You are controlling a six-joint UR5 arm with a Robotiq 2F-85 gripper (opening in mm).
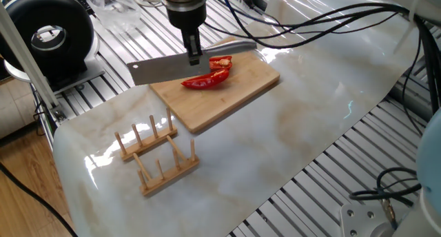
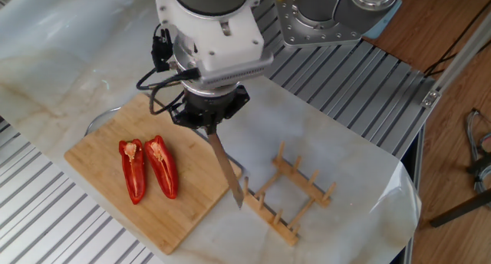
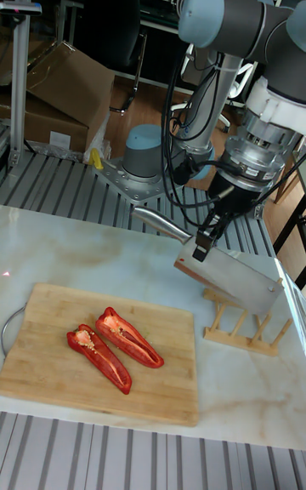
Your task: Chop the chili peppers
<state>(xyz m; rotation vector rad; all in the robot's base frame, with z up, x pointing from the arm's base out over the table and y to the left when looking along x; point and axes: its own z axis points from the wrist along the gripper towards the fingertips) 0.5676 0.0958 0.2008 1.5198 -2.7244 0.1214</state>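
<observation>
The claw [image 3: 204, 245] is squeezed tight on a big knife [image 3: 234, 277], holding it near where the handle meets the wide metal blade. The knife hangs up in the air with its sharp edge pointing down, and it is not touching anything. The blade sits over the side of the wooden cutting board [image 2: 100, 153] that is next to the little wooden rack [image 2: 288, 199], and its far end sticks out toward that rack. The chili peppers [image 2: 148, 168] are two long red halves lying side by side on the board, cut side up, touching or nearly touching each other. They are off to one side of the claw and lower down, near but not under the blade. None of the pepper has been cut into small bits yet. If the knife goes straight down from here, it would likely hit bare wood and miss the peppers. The long blade could also bump the rack. The shiny halves may slip or roll when pushed, since nothing holds them in place.
</observation>
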